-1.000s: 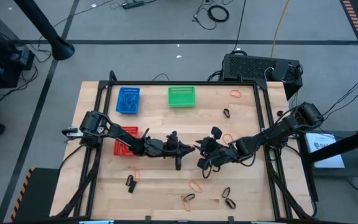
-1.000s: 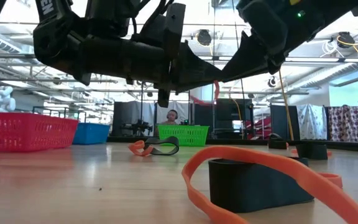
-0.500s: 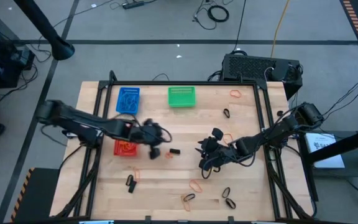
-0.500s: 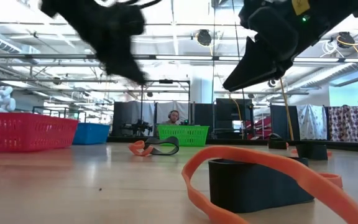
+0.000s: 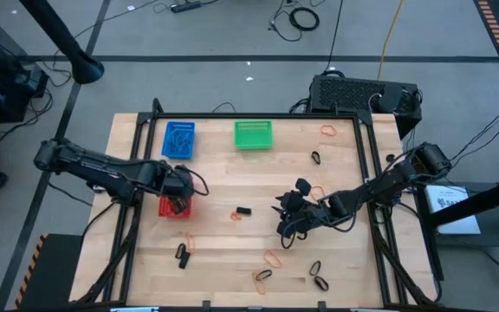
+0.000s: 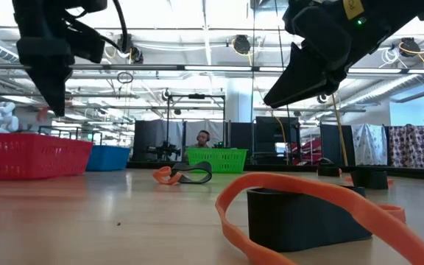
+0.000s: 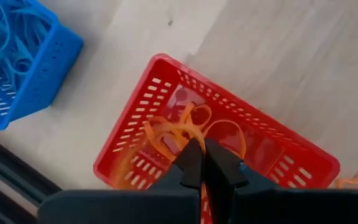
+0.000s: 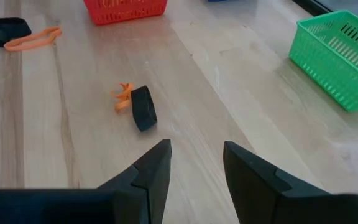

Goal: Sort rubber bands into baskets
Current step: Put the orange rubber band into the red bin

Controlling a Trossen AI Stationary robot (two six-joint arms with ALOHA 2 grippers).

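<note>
My left gripper [image 5: 181,185] hovers shut over the red basket [image 5: 175,206], which holds several orange rubber bands [image 7: 225,132]. An orange rubber band [image 7: 166,134] loops out from its fingertips [image 7: 201,163]. My right gripper [image 5: 287,214] is open and empty above the table's middle, right of a black band [image 5: 243,211] lying beside a small orange band [image 8: 122,98]. The blue basket [image 5: 178,139], with blue bands inside, and the green basket [image 5: 254,134] stand at the far edge. My left gripper pinches an orange rubber band between its two shut fingers; an orange strip [image 7: 204,190] shows in the slit between them. The fingers point down from above. The band's loop [image 7: 160,132] hangs over the red basket; I cannot tell whether it touches the basket.
Loose orange and black bands lie near the table's near edge [image 5: 274,257], [image 5: 181,255], [image 5: 320,282] and at the far right [image 5: 328,131], [image 5: 316,158]. In the low view an orange band and a black band [image 6: 300,217] lie close to the camera.
My left gripper has swung from the table's middle, close to my right gripper, toward the left edge and now hangs over the red basket. The black band and a small orange band lie uncovered where it was.
</note>
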